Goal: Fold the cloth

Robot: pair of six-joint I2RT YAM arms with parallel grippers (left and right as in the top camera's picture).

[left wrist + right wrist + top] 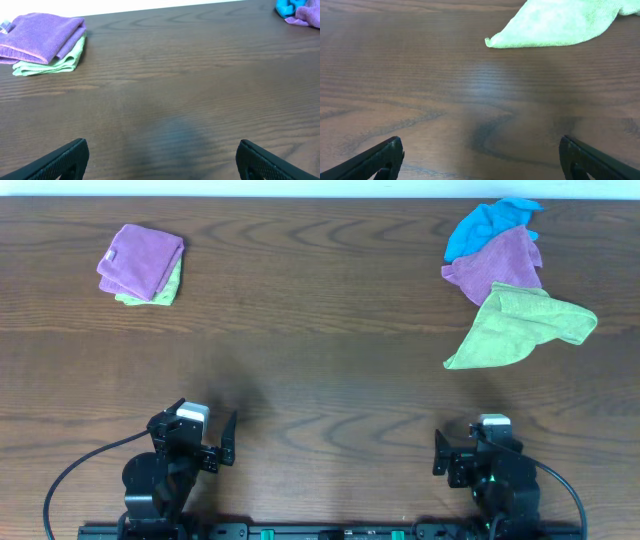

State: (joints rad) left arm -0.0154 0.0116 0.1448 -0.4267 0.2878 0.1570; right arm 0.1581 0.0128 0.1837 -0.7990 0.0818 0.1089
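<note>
far to the left of the right gripper [480, 152] and beyond it, a folded stack [140, 262] is lying, purple on green; you are leaving it alone. the left gripper [162, 150], well left of the right gripper, is standing fully open and holding nothing. the right gripper is gaping just as wide, also empty. the cloth [520, 328] is lying crumpled beyond the right gripper, slightly to its right and well apart from it. its far edge is touching a loose purple cloth [497, 262], with a blue cloth [488, 225] lying farther out. you are risking a double pick: pinching near that far edge is likely catching purple fabric too. gripping a single crumpled layer is leaving the rest dragging.
</note>
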